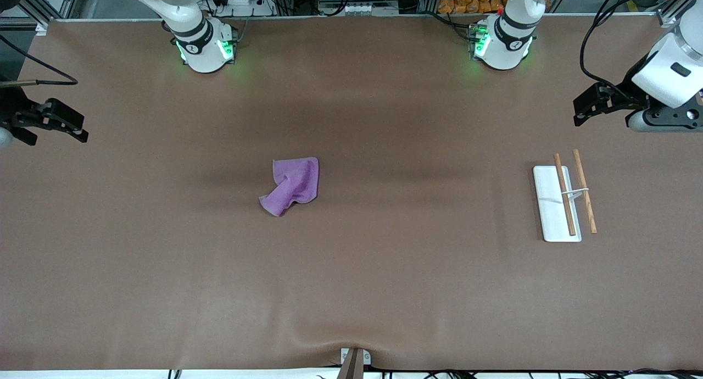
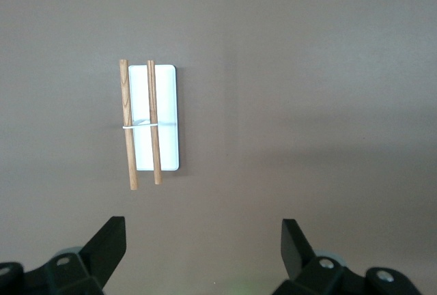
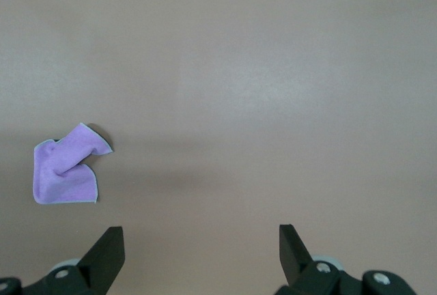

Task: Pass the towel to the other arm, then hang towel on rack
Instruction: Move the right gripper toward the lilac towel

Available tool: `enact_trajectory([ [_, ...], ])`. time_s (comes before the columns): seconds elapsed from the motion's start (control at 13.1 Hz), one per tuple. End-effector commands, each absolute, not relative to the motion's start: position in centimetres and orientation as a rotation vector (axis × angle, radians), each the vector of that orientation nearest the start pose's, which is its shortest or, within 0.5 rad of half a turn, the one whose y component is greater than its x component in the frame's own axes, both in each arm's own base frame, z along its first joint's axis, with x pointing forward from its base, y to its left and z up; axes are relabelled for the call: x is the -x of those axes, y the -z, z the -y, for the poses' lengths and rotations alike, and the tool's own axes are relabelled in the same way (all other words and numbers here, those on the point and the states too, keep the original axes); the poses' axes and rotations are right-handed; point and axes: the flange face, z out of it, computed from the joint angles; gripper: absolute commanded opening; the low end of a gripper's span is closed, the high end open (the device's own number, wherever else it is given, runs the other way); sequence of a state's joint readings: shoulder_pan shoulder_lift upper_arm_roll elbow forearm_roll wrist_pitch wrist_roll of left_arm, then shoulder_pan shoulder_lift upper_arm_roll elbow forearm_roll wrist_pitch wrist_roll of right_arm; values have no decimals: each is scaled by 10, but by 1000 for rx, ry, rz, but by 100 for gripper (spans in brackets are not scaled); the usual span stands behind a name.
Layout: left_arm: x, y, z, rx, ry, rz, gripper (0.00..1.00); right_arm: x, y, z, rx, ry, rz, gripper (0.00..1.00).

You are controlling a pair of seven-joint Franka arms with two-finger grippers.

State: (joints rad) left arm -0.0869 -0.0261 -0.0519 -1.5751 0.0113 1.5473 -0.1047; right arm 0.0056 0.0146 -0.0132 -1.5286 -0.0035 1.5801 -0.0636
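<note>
The towel (image 1: 291, 184) lay crumpled on the brown table (image 1: 351, 291) near its middle, one corner folded over toward seven o'clock. Soft, light and limp, it would likely sag and bunch when lifted; the raised fold looked the best place to pinch. At about three o'clock from it, well apart, sat the rack (image 1: 563, 202). The right gripper (image 1: 57, 123) hovered with fingers spread over the right arm's end, the left gripper (image 1: 596, 104) likewise spread above the rack's end.
</note>
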Motion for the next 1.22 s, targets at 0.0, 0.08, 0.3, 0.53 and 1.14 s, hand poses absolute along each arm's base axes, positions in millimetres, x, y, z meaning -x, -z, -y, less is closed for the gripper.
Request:
enact_trajectory([
  [0.0, -536, -637, 69, 3144, -13, -56, 100, -564, -641, 9, 3162, 52, 72, 100],
  [0.08, -536, -637, 70, 3144, -10, -58, 100, -564, -641, 9, 3162, 52, 72, 100],
  [0.3, -536, -639, 70, 3145, -3, -53, 100, -564, -641, 9, 3162, 52, 72, 100],
  [0.53, -534, -640, 68, 3144, -8, -36, 100, -566, -637, 9, 3161, 42, 82, 100],
  [1.14, -524, -647, 68, 3142, -27, -27, 100, -601, -565, 1, 3145, -130, 109, 100],
])
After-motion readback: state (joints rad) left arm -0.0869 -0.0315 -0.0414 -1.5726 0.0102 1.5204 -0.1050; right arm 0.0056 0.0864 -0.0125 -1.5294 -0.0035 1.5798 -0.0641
